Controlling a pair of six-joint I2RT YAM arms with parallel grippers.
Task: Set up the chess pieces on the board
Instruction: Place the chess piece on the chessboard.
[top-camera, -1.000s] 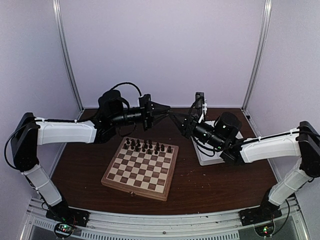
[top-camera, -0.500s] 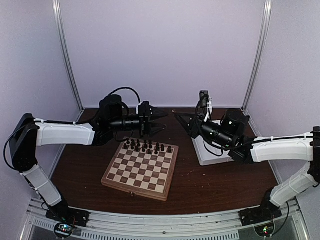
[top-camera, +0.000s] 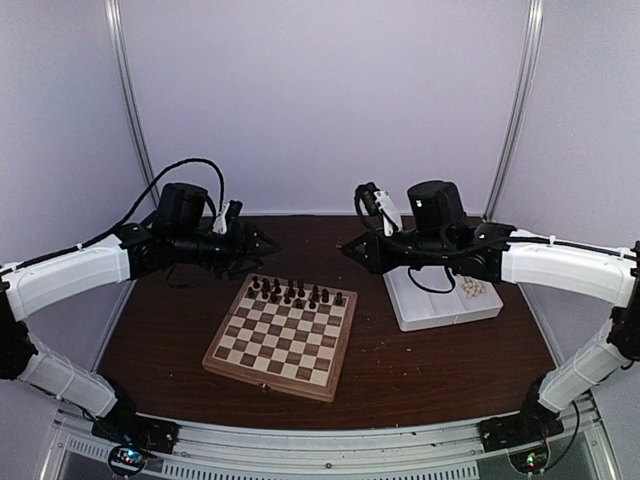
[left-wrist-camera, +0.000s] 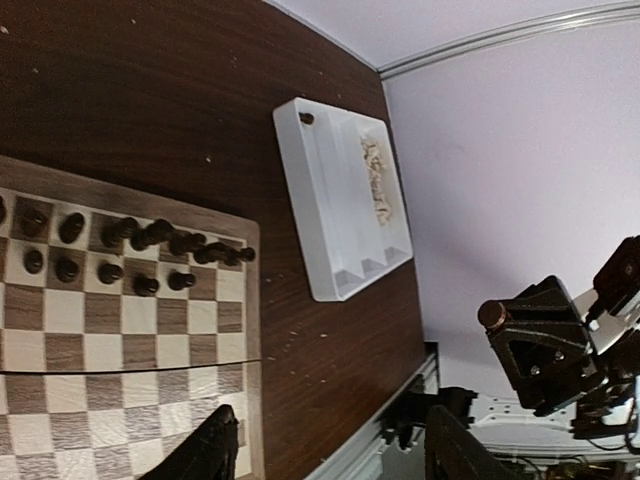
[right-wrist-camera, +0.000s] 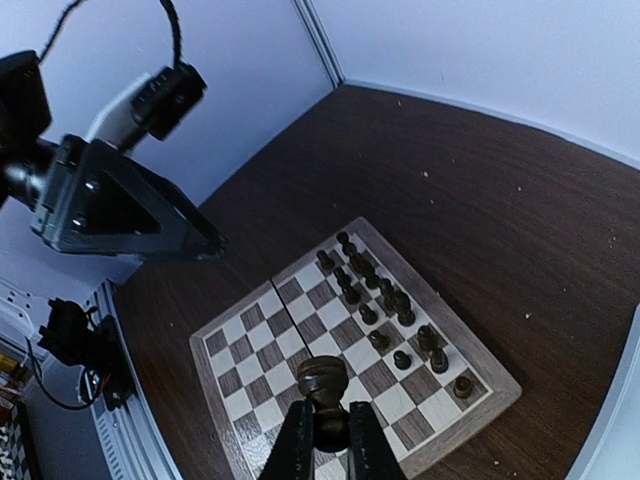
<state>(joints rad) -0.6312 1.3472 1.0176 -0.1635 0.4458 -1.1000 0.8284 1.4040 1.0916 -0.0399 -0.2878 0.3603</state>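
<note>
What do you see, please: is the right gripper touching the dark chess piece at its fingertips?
Touching. The right wrist view shows the right gripper clamped on the dark chess piece, both fingers against its head end.

No readable text, no labels, brands, numbers or signs on anything

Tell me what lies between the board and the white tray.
Only a bare strip of dark table separates board and tray, clearest in the left wrist view.
</note>
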